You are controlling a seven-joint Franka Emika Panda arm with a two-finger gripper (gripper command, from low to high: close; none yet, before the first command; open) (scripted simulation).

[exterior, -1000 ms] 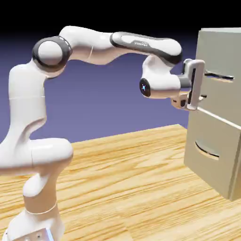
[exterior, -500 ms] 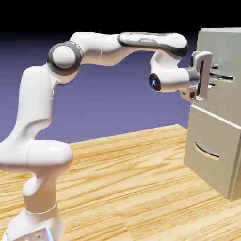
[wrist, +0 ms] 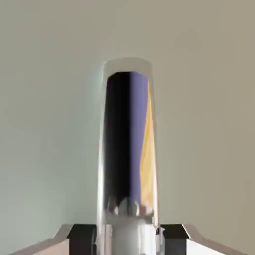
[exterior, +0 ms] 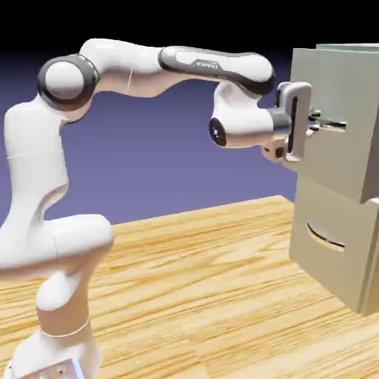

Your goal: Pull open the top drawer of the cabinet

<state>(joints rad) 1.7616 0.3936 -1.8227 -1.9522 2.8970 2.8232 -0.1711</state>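
Jaws-first, closed narrowly on the handle, with a fingertip at either side. Holding the top drawer partly out of the cabinet, at the exterior view's right, beyond the lower drawer.

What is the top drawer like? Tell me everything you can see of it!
The top drawer has a plain, flat, beige-grey front with a shiny, mirror-like handle, long and slim. It sits above the lower drawer and is pulled partly out, sticking out past it. The handle runs roughly level, and the robot's jaws are closed on it. What the drawer is made of, and what's inside, I can't tell.
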